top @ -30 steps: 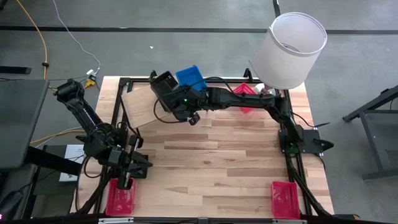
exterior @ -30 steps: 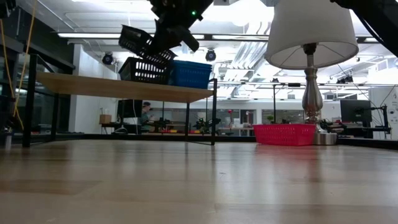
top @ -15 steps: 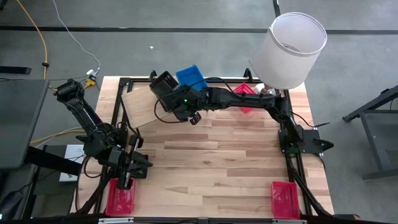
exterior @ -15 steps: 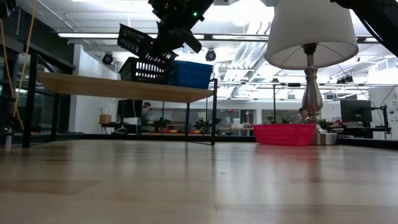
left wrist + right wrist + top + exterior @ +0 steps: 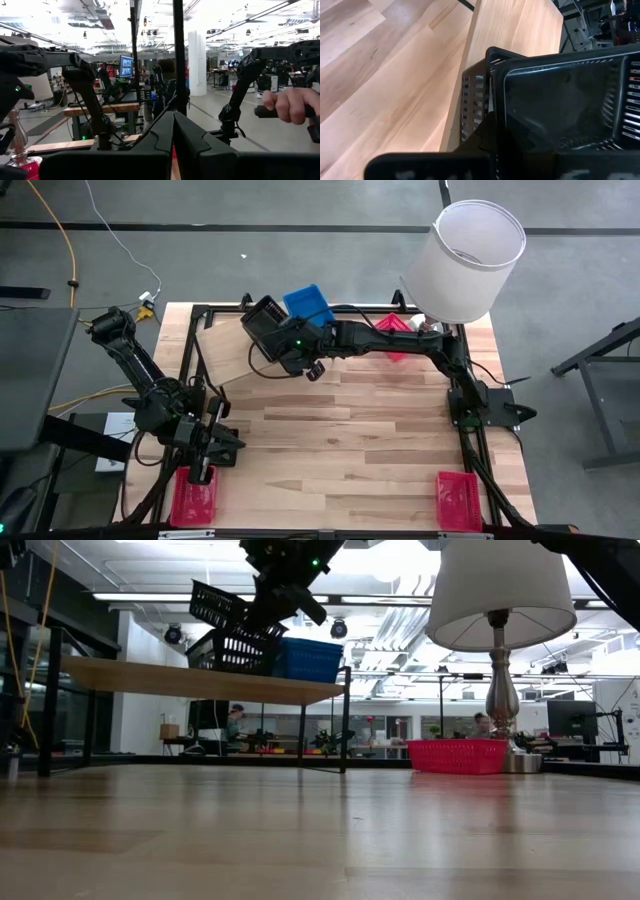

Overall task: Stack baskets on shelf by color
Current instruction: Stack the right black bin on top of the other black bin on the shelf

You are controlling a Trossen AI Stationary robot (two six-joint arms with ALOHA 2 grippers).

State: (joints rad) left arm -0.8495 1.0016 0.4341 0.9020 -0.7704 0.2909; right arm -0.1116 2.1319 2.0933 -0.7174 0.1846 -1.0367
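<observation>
My right gripper (image 5: 285,590) hangs over the shelf (image 5: 200,680) at the table's far left, shut on a tilted black basket (image 5: 222,608). A second black basket (image 5: 235,652) stands on the shelf plank below it, next to a blue basket (image 5: 305,658), also seen from above (image 5: 307,303). One red basket (image 5: 458,755) sits on the table by the lamp. Two more red baskets lie at the near left (image 5: 195,498) and near right (image 5: 458,500) corners. My left gripper (image 5: 173,137) is shut and waits over the near-left red basket. My right gripper (image 5: 495,145) has the upper black basket by the rim of one side wall (image 5: 492,107), coming from above and slanting down. The basket is tilted, its free end (image 5: 200,600) raised. Whether its low corner touches the basket beneath, I cannot tell.
A lamp with a white shade (image 5: 468,255) stands at the far right corner, its base (image 5: 503,700) beside the red basket. The left half of the shelf plank (image 5: 515,30) is bare. A person's hand (image 5: 290,102) shows beyond the table.
</observation>
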